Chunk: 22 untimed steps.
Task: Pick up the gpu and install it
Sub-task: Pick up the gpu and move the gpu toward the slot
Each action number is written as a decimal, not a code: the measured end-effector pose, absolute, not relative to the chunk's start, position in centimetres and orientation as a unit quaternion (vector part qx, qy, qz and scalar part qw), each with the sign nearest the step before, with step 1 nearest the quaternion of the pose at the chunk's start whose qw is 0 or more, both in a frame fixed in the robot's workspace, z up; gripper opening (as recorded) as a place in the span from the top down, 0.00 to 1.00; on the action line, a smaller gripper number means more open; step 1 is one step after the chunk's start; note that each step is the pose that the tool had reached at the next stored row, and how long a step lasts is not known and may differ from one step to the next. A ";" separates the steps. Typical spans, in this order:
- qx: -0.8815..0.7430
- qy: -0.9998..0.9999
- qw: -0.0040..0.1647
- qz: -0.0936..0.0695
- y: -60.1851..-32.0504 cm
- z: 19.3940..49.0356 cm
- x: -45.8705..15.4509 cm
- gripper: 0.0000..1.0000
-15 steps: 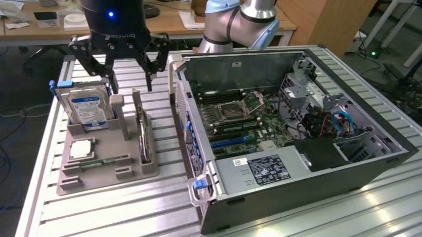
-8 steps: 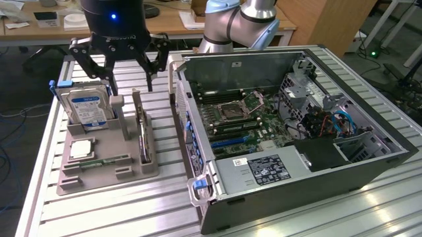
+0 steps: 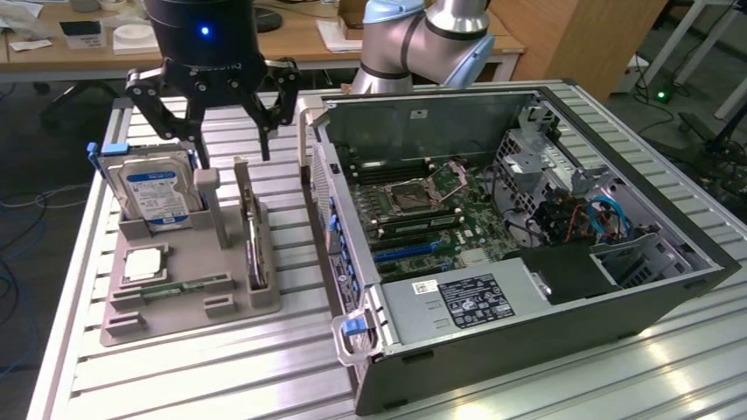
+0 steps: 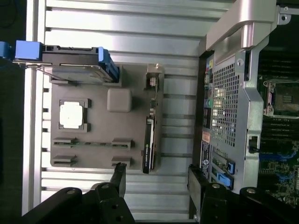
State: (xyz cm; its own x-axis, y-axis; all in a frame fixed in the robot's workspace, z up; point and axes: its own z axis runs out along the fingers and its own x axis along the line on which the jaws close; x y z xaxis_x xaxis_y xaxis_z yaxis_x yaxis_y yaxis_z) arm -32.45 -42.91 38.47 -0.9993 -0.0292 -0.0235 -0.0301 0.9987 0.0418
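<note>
Black metal fingers of my gripper (image 3: 233, 153) hang spread wide apart, pinching nothing, in the air above a grey moulded plastic parts holder (image 3: 222, 311). The holder lies on a ribbed aluminium table (image 3: 210, 376).

The gpu (image 3: 250, 236), a thin dark rectangular circuit card, is not yet lifted. It stands on its long edge in a slot along the holder's side nearest the open dark computer case (image 3: 526, 289). It is below me, and I am not touching it.

The card's long axis runs the length of the holder. In the wrist view the gpu (image 4: 149, 140) shows edge-on as a narrow dark strip, and its line falls between my two fingertips (image 4: 120, 170). I judge my fingers open across its thin faces, not along its length.

A silver hard drive with a blue-and-white label (image 3: 157, 192) stands at one end of the holder, on the side away from the case.
</note>
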 end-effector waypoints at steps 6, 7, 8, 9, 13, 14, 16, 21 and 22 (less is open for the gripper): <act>-0.015 1.000 0.011 0.021 -42.3 38.4 -32.4 0.35; -0.015 1.000 0.011 0.021 -42.2 38.4 -32.4 0.35; -0.015 1.000 0.011 0.021 -42.1 38.3 -32.4 0.35; -0.015 1.000 0.011 0.021 -42.0 38.3 -32.4 0.35; -0.015 1.000 0.011 0.021 -41.7 38.2 -32.4 0.35; -0.015 1.000 0.011 0.021 -41.6 38.2 -32.4 0.35; -0.015 1.000 0.011 0.021 -41.4 38.2 -32.4 0.35; -0.015 1.000 0.011 0.021 -41.2 38.0 -32.4 0.35; -0.015 1.000 0.011 0.021 -41.2 37.8 -32.4 0.35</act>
State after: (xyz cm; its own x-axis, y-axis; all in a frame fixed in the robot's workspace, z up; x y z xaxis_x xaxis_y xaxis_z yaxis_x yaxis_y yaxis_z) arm -32.44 -41.21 37.79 -0.9993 -0.0294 -0.0233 -0.0304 0.9987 0.0417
